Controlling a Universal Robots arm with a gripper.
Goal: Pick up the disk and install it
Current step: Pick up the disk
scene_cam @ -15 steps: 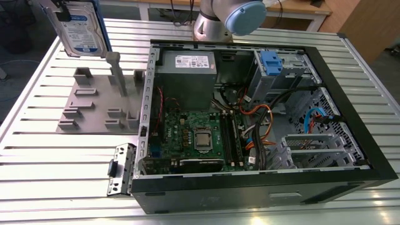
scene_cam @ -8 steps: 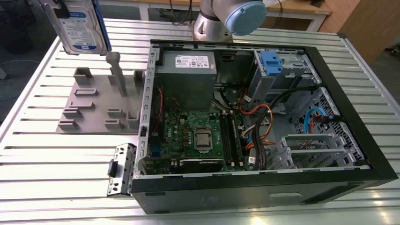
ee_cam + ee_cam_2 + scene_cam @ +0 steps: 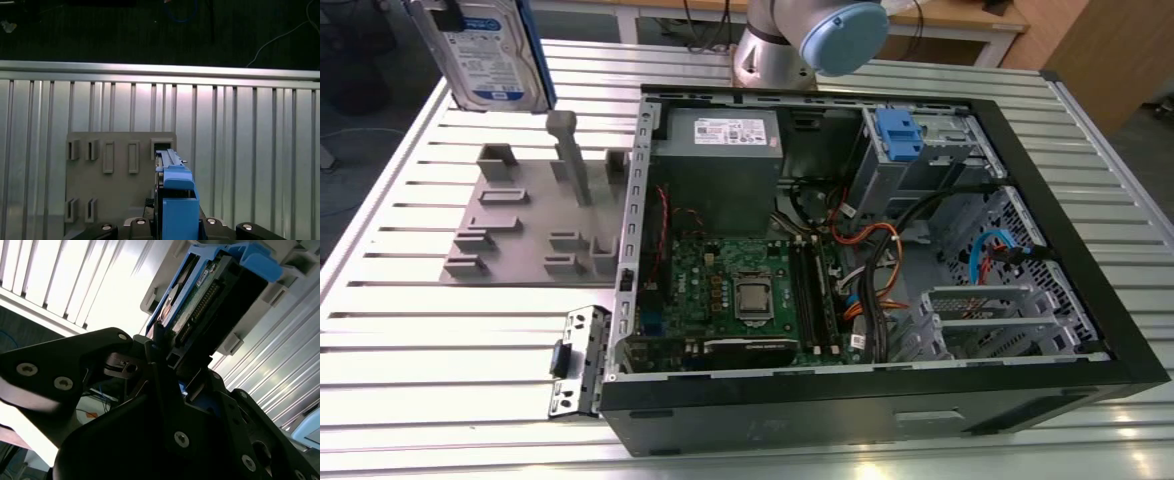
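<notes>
Blue-framed and label-faced, the disk (image 3: 487, 50) hangs upright above the grey slotted fixture (image 3: 520, 225) on the slatted metal table (image 3: 440, 340). It is at the exterior view's upper left, apart from the open computer case (image 3: 1041, 250). In the second wrist view, the gripper (image 3: 175, 360) has its jaws clamped on the disk's edge.

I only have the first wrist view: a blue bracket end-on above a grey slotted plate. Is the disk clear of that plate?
Observer: Yes. In the exterior view the disk hangs upright, apart from the grey plate, label toward the camera.
Operator: Is it properly gripped?
Observer: In the second wrist view the gripper has its dark fingers closed on either side of the disk.
Operator: Where's the case?
Observer: The open computer case lies to the exterior view's right of the plate, a blue latch in its drive cage.
</notes>
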